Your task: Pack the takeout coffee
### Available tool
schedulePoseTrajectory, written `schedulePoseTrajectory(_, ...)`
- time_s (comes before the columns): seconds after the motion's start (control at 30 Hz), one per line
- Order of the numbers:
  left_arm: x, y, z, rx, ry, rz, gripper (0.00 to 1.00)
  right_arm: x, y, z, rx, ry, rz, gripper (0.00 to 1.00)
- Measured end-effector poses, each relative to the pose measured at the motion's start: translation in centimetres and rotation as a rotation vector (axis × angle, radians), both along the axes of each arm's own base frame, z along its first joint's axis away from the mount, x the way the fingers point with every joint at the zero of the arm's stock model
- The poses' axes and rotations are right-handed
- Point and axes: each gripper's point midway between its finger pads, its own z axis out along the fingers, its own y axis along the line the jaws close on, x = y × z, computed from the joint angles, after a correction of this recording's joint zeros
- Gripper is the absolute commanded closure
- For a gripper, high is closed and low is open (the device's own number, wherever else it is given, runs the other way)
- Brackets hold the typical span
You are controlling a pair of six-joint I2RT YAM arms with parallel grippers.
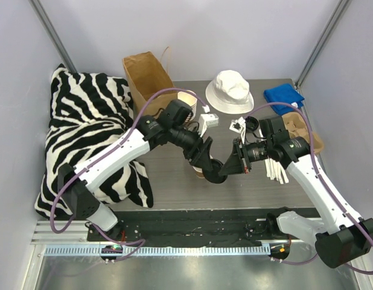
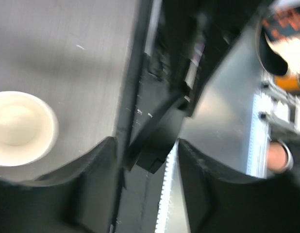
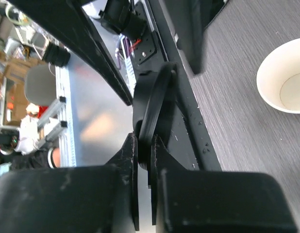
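1. The step in hand looks like lidding: the cup (image 3: 281, 77) stands open on the surface (image 3: 237, 58), and its black lid (image 3: 152, 102) is off it, up in the air.
2. The right gripper (image 3: 144, 145) pinches the lid by its rim, jaws pressed tight on the plastic. The disc lies roughly flat, not on edge.
3. The left gripper (image 2: 145, 150) is spread, with the lid's edge between its jaws but not gripped. It hangs just beside the lid in the overhead view.
4. From the right gripper's pinch, the cup sits at about 2 o'clock, near but apart. From the left gripper's gap it sits at 9 o'clock, upright with its mouth up.
5. In the overhead view the cup is mostly hidden beneath the left arm's wrist, at roughly 9 o'clock from the lid.
6. The next move likely calls for keeping the lid flat, centring it over the cup's mouth and pressing it down evenly. The left gripper could steady the cup wall.
7. A tilted lid may seat on one side only or tip the light cup.
8. Packing comes afterwards; the paper bag (image 1: 147, 75) stands well apart at 11 o'clock.
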Motion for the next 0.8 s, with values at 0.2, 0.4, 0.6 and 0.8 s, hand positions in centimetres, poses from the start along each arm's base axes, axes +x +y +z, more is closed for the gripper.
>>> schedulePoseTrajectory(0.2,5.1,0.9,4.0,-0.064,-0.184,0.212,0.3,1.0,0.1,0.3,0.037,0.073,-0.064,0.99)
schedulePoseTrajectory(0.4,6.1,3.5,10.7,-0.195,-0.408,0.341,0.39,2.2,0.5,0.5,0.115,0.205,-0.129,0.99)
schedulePoseTrajectory(0.6,5.4,3.8,9.6,-0.215,-0.436,0.323,0.48,3.4,1.3,1.9,0.23,0.316,-0.193,0.99)
schedulePoseTrajectory(0.8,5.4,3.3,5.3,-0.175,-0.386,0.314,0.57,3.5,1.7,5.4,0.351,0.333,-0.205,0.99)
